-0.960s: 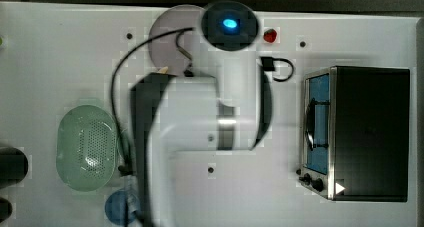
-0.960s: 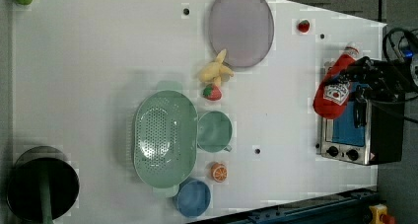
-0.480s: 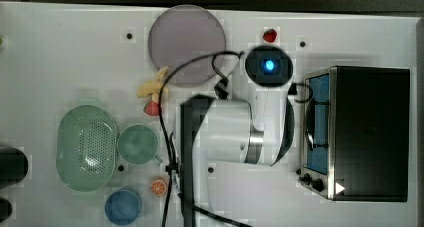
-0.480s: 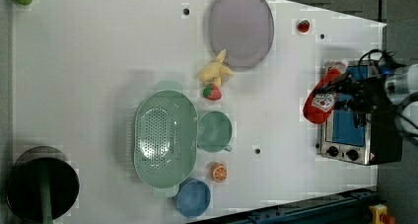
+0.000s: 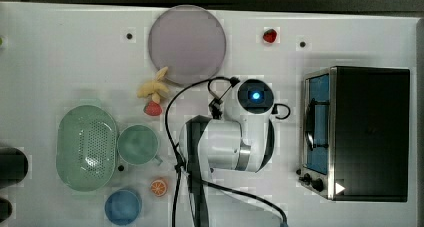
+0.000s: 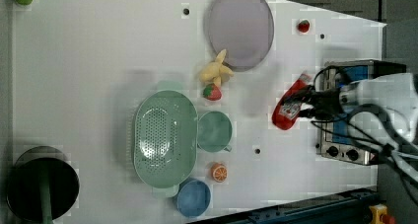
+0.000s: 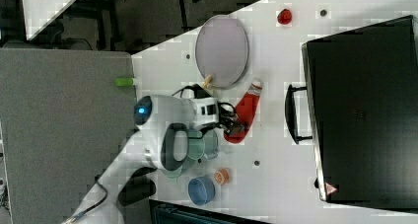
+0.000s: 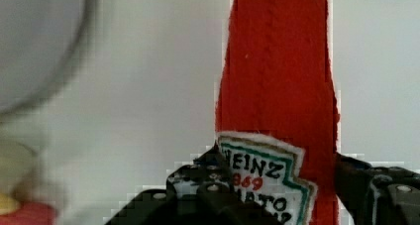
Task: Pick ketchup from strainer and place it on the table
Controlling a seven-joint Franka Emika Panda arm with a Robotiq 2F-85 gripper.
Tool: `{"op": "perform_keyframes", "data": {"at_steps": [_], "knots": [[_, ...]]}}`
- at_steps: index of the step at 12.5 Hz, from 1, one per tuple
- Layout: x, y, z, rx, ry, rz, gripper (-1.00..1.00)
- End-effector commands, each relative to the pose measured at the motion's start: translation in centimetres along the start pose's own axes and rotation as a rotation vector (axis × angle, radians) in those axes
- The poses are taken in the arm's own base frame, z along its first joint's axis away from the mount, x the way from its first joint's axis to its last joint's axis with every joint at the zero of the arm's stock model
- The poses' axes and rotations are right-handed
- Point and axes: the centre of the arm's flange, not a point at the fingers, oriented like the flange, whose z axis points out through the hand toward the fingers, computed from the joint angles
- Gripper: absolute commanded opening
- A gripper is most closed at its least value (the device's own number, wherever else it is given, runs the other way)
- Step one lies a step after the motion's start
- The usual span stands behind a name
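The ketchup [image 6: 290, 107], a red bottle with a white shield label, hangs tilted in my gripper [image 6: 298, 105], which is shut on its labelled lower half. It is over the white table [image 6: 98, 61], just off the small oven's front. In the right view the ketchup [image 7: 245, 111] lies between the grey-lilac plate and the oven handle, with the gripper [image 7: 231, 123] at its base. The wrist view has the ketchup [image 8: 277, 81] between two dark fingers [image 8: 198, 188]. The pale green strainer [image 5: 86, 147] holds nothing. In the top view the arm covers the bottle.
A small oven [image 5: 360, 132] stands at the top view's right. The grey-lilac plate [image 5: 189, 44], a yellow toy [image 5: 154, 87], a strawberry [image 5: 153, 108], a teal mug [image 5: 138, 144], an orange slice [image 5: 159, 187] and a blue cup [image 5: 122, 207] sit around the strainer. A second strawberry [image 5: 270, 35] lies near the far edge.
With the ketchup still in its grip, my gripper has travelled toward the left view's left, mostly by coming down over the table.
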Motion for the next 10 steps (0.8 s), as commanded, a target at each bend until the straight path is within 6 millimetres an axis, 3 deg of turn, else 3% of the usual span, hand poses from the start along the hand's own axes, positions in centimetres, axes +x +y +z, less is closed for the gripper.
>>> {"op": "perform_keyframes", "data": {"at_steps": [1, 3, 5, 10], "knots": [[0.1, -0.8, -0.5, -0.024, 0.068, -0.115, 0.47], [0.3, -0.9, -0.5, -0.034, 0.084, -0.135, 0.91], [0.2, -1.6, -2.7, -0.019, 0.122, -0.137, 1.00], [-0.6, -4.3, -14.0, 0.064, 0.216, -0.032, 1.00]]}}
